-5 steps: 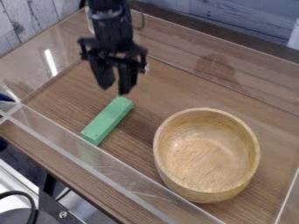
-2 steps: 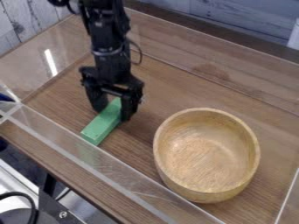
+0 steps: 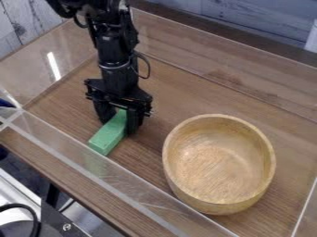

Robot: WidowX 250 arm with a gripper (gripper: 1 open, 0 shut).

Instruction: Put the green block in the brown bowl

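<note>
Green block (image 3: 107,135) lies flat on the wood-grain table (image 3: 223,79), long axis running diagonally; its upper end sits between the fingers (image 3: 103,108) of the black gripper (image 3: 119,113), lower end sticks out toward the near clear wall (image 3: 74,162). Only one view, from above and in front. Gripper points straight down off the black arm (image 3: 109,37), fingers spread w/ one either side of the block's top end. Contact w/ the block: can't tell, fingers look close alongside but not clearly squeezing. Brown bowl (image 3: 221,163) sits to the right of the fingers and nearer the camera, apart from the block, upright, nothing seen inside.
</note>
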